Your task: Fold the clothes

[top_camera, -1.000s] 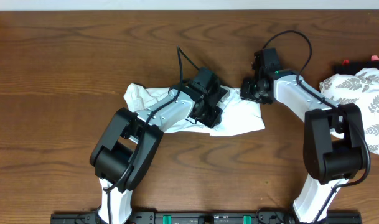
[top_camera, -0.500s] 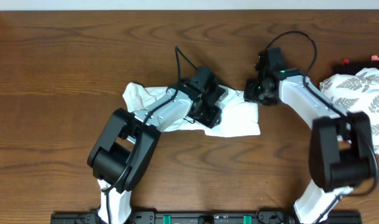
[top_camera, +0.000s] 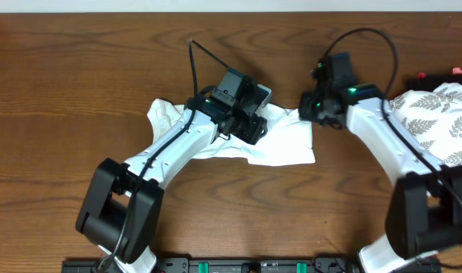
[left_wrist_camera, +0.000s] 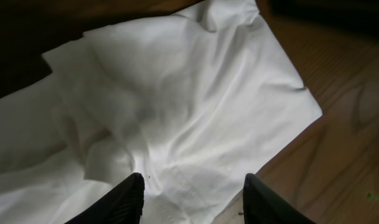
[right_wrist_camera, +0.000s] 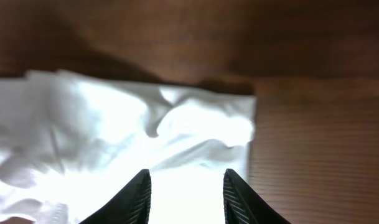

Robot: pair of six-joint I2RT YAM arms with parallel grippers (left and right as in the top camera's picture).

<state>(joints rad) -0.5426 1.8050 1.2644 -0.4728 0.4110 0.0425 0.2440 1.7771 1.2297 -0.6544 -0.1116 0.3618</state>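
T-shirt centre of table; seemingly cloth right.

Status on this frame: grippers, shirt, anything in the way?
Left gripper open above shirt. Right gripper open at shirt's right edge. Shirt crumpled on table. Leaf-print cloth far right, apart from it.

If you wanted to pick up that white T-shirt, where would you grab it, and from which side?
Probably the T-shirt at its near right corner, coming in low from the bare table on the robot's right. There the cloth lies flat and thin, with a clean edge jutting out. The middle is bunched into wrinkled layers, so a pinch there might catch several folds.
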